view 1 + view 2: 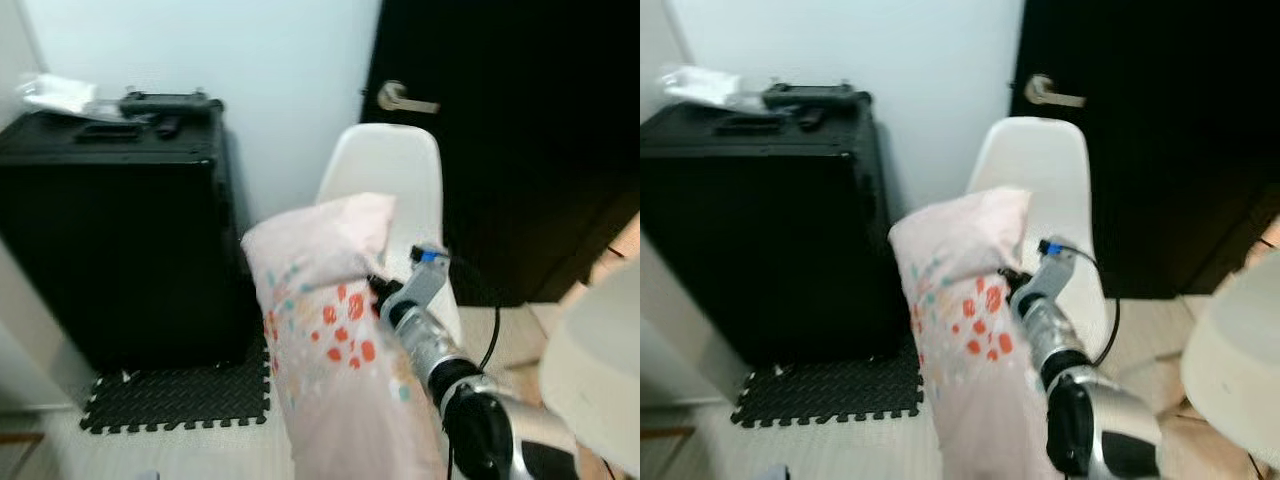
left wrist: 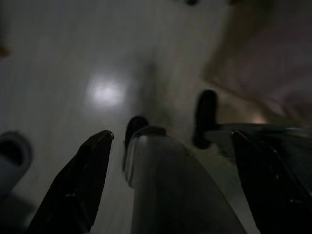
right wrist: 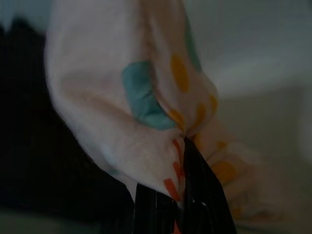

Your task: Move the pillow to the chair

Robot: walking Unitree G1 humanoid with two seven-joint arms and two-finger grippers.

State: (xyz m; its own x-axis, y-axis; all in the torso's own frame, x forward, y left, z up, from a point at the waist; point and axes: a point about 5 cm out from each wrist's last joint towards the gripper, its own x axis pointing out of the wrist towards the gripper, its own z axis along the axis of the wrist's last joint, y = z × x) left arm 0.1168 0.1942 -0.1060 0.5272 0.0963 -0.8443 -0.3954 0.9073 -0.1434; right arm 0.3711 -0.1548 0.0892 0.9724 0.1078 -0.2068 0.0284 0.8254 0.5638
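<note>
One silver arm, the robot's right, reaches forward and up from the lower right of the head views, and its right end effector [image 1: 376, 292] is clamped on the pillow [image 1: 325, 330]. In the right wrist view the black fingers [image 3: 202, 187] pinch a fold of the cloth, with pale pink fabric and its teal and orange spots bunched above them. The pillow hangs upright in the air in front of the robot, its top corner raised and its lower end dropping out of the bottom of the view. It is not resting on anything.

Down low, the left end effector [image 2: 168, 141] hangs idle over a pale, dim floor [image 2: 73, 58], its two black fingers spread wide apart.

Just behind the pillow stands a white chair [image 1: 395, 170], its curved back showing above and to the right of the cloth. To the left, a large black case [image 1: 115, 235] sits on a black foam mat [image 1: 180, 400]. Farthest back are a pale wall [image 1: 280, 70] and a dark door [image 1: 520, 130] with a metal handle [image 1: 405, 99].
</note>
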